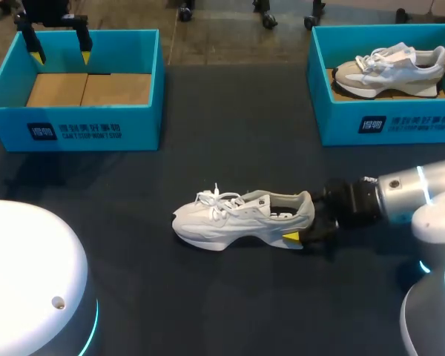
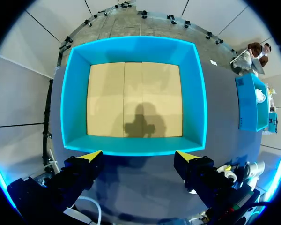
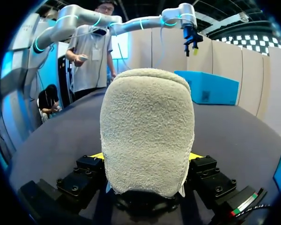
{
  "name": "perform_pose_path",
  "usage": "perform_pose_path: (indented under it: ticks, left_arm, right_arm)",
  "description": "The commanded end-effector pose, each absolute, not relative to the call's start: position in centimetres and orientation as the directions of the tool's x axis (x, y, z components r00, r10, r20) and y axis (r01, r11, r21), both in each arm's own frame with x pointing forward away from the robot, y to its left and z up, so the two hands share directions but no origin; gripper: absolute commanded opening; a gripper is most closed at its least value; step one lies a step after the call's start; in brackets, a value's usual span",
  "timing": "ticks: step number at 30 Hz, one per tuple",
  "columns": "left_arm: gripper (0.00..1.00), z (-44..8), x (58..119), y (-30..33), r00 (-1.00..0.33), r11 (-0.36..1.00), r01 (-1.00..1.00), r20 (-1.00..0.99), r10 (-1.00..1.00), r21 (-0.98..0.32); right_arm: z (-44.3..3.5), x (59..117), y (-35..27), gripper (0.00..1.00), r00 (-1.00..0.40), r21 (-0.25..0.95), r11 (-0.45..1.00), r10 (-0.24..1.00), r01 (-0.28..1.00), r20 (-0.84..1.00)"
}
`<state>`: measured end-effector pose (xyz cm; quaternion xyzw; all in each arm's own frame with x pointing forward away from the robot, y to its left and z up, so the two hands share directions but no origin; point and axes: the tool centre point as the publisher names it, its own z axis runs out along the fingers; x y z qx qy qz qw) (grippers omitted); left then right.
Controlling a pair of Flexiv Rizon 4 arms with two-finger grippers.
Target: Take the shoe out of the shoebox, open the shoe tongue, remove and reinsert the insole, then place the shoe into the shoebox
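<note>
step: shoe (image 1: 237, 216) out, opening tongue (image 1: 242, 200) probably next | right pincer (image 1: 304, 221): clenched on heel (image 3: 147, 126) | left pincer (image 2: 139, 157): released, over shoebox (image 2: 133, 145) | need: likely left onto tongue, ahead of right

Robotics lab: robot arms (image 1: 408, 194) flank a table (image 1: 230, 119).
</note>
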<state>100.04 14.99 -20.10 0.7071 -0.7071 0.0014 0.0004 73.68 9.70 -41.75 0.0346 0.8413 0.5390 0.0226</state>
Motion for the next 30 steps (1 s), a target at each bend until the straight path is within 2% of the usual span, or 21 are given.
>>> perform_pose_path:
  ticks: [1, 30]
  left_arm:
    - [1.00, -20.0, 100.0, 15.0, 0.000, 0.000, -1.000, 0.002, -1.000, -0.001]
    - [1.00, -20.0, 100.0, 15.0, 0.000, 0.000, -1.000, 0.002, -1.000, -0.001]
  right_arm:
    - [-41.6, 73.8, 8.9, 0.00, -0.998, 0.905, 0.424, 0.061, 0.031, 0.005]
    - [-42.9, 72.7, 10.8, 0.00, -0.998, 0.913, 0.407, 0.058, 0.015, -0.009]
